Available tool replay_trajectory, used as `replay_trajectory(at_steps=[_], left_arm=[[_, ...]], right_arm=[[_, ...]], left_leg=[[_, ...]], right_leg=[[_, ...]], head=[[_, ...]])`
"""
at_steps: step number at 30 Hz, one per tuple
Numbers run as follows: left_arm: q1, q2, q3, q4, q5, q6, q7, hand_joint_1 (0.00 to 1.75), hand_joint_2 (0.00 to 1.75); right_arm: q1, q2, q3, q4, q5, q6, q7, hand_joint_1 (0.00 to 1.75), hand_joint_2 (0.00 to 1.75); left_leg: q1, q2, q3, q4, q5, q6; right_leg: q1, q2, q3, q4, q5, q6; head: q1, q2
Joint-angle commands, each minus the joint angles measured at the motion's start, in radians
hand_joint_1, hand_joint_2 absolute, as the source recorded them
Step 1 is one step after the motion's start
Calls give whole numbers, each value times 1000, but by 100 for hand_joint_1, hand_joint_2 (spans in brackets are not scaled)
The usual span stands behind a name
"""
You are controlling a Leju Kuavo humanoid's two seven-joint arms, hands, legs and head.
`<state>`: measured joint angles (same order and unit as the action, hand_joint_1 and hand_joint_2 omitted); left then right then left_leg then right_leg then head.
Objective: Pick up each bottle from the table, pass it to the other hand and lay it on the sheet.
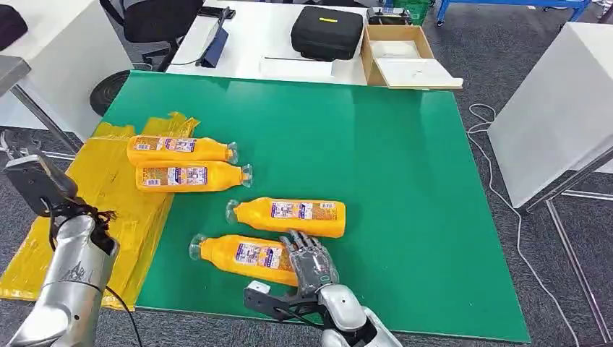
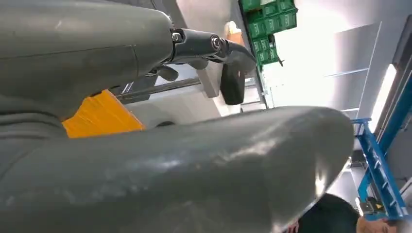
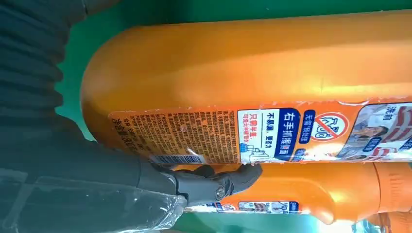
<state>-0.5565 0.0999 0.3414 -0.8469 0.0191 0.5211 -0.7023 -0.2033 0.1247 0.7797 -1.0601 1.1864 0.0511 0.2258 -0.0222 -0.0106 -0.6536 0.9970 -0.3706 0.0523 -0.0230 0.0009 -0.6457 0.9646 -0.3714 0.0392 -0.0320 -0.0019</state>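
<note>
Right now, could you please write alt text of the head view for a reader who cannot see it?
The robot's right hand rests on the base end of the nearest orange bottle lying on a green table. A second bottle lies just beyond; two more bottles lie partly on a yellow sheet at the left.

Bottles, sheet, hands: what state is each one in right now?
Two far bottles: lying on the yellow sheet.
Middle bottle: lying on the green mat.
Nearest bottle: lying on the mat, right hand on it.
Left hand: raised, grip unclear.
</note>
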Motion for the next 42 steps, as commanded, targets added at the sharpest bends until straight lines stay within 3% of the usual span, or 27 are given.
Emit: replay_trajectory(at_steps=[1,6,7,8,10,19,27,37,40,42], left_arm=[[21,-12,44,-25,12,-4,4,0,0],[21,-12,44,-25,12,-4,4,0,0],[27,-13,46,-34,14,-4,4,0,0],[30,-14,49,-39,16,-3,4,0,0],[43,-15,56,-56,21,-5,4,0,0],[102,-20,87,-126,40,-18,4,0,0],[128,-28,90,-149,37,-27,4,0,0],[149,-45,91,-153,28,-82,4,0,0],[153,-49,73,-144,42,-134,25,0,0],[162,-63,30,-140,79,-247,78,0,0]], right_arm=[[-25,5,28,61,-10,12,-1,2,175],[-25,5,28,61,-10,12,-1,2,175],[-22,4,23,59,-10,13,0,166,175],[-20,4,21,60,-11,13,0,175,175],[-13,7,10,60,-10,13,0,175,175],[2,9,-15,45,18,15,12,175,175],[-55,35,-39,60,-2,71,-4,175,175],[-139,38,-160,-229,-158,202,28,175,175],[-146,37,-179,-278,-171,190,29,175,175],[-160,47,-200,-288,-189,145,20,175,175]], left_leg=[[2,2,6,0,-3,-4],[2,0,4,0,-2,-4],[2,0,6,0,-3,-5],[3,0,7,1,-4,-6],[1,1,3,0,-1,-3],[3,1,10,0,-5,-7],[2,1,6,0,-3,-5],[0,1,0,1,-1,-3],[2,0,4,2,-3,-5],[2,0,5,2,-3,-6]], right_leg=[[1,1,6,-1,-2,-3],[1,-1,4,-1,-2,-2],[2,-1,7,-1,-3,-3],[2,-1,8,-1,-3,-3],[1,0,3,-1,-1,-2],[2,0,10,-1,-4,-4],[2,-1,6,-1,-3,-3],[0,0,-1,1,0,-2],[1,-1,4,2,-2,-3],[2,-2,6,1,-3,-4]], head=[[0,0],[0,0],[0,0],[0,0],[0,0],[0,0],[0,0],[0,0],[0,0],[0,0]])
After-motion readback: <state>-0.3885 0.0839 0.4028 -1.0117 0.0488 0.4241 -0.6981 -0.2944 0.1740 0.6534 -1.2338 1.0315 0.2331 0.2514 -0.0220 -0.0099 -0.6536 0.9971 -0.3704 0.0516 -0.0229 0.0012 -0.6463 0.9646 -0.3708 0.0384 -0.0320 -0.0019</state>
